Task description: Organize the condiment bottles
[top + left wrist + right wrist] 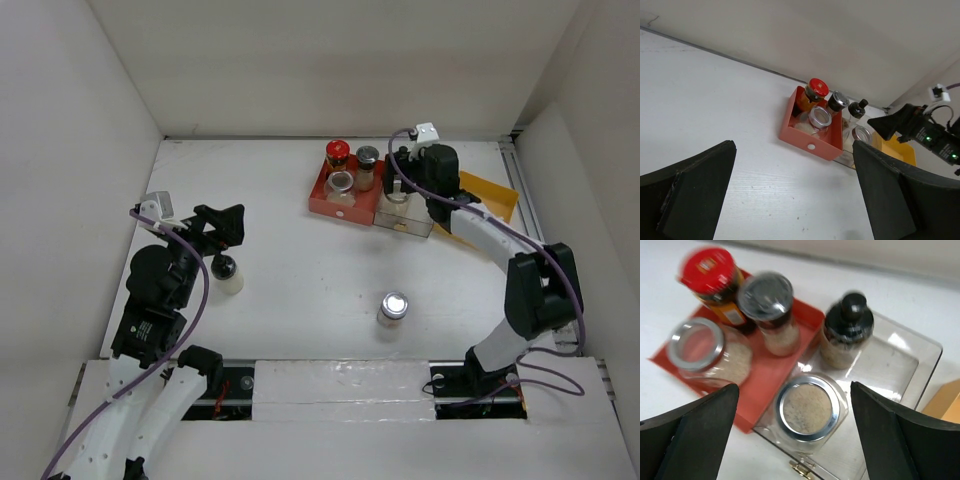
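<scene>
Where the overhead camera looks down, the left gripper (pixel 225 222) hovers just beside a pale black-capped bottle (pixel 227 272) on the table (pixel 300 280), and a silver-lidded jar (pixel 393 308) stands alone. Left wrist: its fingers (pixel 695 190) are spread and empty, and the red tray (pixel 810 140) holds three bottles. Right wrist: the right gripper (pixel 794 389), jaws apart and holding nothing, hangs above the clear tray (pixel 900 365), which contains a wide jar (pixel 806 407) and a black-topped bottle (pixel 846 330).

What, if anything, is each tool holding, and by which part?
Nothing is held. The left tool is open over bare table; the right tool is open above a jar in the clear tray, not gripping it.
</scene>
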You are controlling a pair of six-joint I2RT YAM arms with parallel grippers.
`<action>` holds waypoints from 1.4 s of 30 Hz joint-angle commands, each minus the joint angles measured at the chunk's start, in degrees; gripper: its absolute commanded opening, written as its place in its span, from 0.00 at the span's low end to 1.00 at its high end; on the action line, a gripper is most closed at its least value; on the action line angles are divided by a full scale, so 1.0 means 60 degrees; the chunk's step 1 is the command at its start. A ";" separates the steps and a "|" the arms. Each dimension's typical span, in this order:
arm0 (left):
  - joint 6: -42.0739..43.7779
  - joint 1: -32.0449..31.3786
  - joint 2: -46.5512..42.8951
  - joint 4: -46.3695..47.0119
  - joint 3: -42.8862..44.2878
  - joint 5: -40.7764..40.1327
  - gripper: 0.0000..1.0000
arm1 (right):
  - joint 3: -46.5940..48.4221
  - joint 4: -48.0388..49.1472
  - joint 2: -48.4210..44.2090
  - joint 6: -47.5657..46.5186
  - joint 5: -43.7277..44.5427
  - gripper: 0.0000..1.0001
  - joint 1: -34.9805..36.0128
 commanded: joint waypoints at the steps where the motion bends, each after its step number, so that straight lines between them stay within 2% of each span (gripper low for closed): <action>1: -0.0002 0.0040 -0.0150 0.0401 -0.0041 -0.0109 0.99 | 0.0144 0.0489 -0.0936 -0.0383 -0.0831 0.97 0.0554; 3: -0.0003 0.0040 -0.0151 0.0401 -0.0041 -0.0358 0.96 | 0.0144 0.0401 -0.1025 -0.0706 -0.1575 0.90 0.1326; 4: -0.0003 0.0040 -0.0238 0.0401 -0.0041 -0.0360 0.93 | 0.0245 0.0401 -0.1025 -0.0707 -0.1870 0.69 0.1651; 6: -0.0105 0.0040 -0.0341 0.0401 -0.0041 -0.0666 0.87 | 0.0421 0.0401 -0.0646 -0.0954 -0.2921 0.45 0.2325; 7: -0.0105 0.0040 -0.0342 0.0401 -0.0041 -0.0783 0.78 | 0.0640 0.0401 -0.0485 -0.1043 -0.3204 0.37 0.3097; 8: -0.0105 0.0040 -0.0429 0.0401 -0.0041 -0.0886 0.74 | 0.0772 0.0401 -0.0150 -0.1044 -0.3366 0.36 0.3510; 10: -0.0208 0.0040 -0.0430 0.0298 -0.0041 -0.1062 0.67 | 0.1080 0.0503 0.0218 -0.1350 -0.3731 0.48 0.4693; 11: -0.0208 0.0040 -0.0517 0.0298 0.0046 -0.1222 0.67 | 0.1400 0.0503 0.0409 -0.1453 -0.3734 0.70 0.5006; 12: -0.0208 0.0127 -0.0517 0.0298 0.0046 -0.1224 0.67 | 0.1534 0.0648 0.0759 -0.1541 -0.3734 0.80 0.5299; 14: -0.0310 0.0244 -0.0619 0.0211 0.0046 -0.1501 0.69 | 0.2044 0.0737 0.1185 -0.1542 -0.4039 0.97 0.5899; 15: -0.0412 0.0245 -0.0620 0.0210 0.0046 -0.1502 0.71 | 0.2208 0.0738 0.1622 -0.1542 -0.4143 1.00 0.6062; 17: -0.0514 0.0347 -0.0795 0.0210 0.0134 -0.1502 0.86 | 0.2602 0.1103 0.2281 -0.1542 -0.4144 1.00 0.6427; 20: -0.0515 0.0347 -0.0897 0.0210 0.0134 -0.1502 0.97 | 0.3189 0.1104 0.3001 -0.1542 -0.4144 1.00 0.6619; 29: -0.0515 0.0347 -0.1089 0.0210 0.0046 -0.1502 0.98 | 0.5562 0.0885 0.5329 -0.1439 -0.4378 1.00 0.6810; 42: -0.0428 0.0347 -0.1001 0.0313 0.0046 -0.1312 0.98 | 0.6882 0.0606 0.6504 -0.1176 -0.4994 1.00 0.7074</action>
